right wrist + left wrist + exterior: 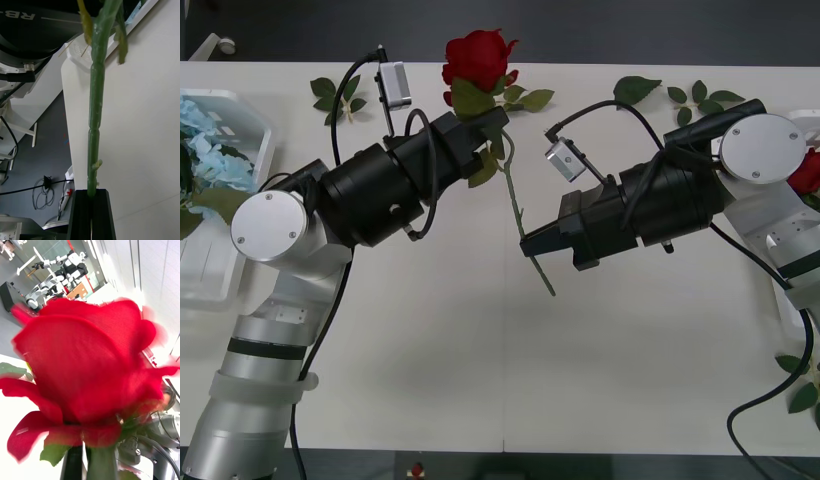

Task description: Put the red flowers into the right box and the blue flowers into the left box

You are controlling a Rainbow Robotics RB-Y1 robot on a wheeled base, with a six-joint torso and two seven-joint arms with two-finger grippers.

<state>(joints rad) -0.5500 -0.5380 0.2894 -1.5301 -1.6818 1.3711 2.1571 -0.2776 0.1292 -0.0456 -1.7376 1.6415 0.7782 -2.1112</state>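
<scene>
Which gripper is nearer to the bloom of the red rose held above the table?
Left. The left gripper holds the stem just under the bloom; the right gripper grips the stem's lower part, farther away.

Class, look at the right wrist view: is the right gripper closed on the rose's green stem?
Yes, the right gripper pinches the red flower's green stem.

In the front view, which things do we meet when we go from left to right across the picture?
Left box with blue flowers → left pincer holding the red rose under its bloom → right pincer on the stem's lower part → another red flower in the right box.
</scene>
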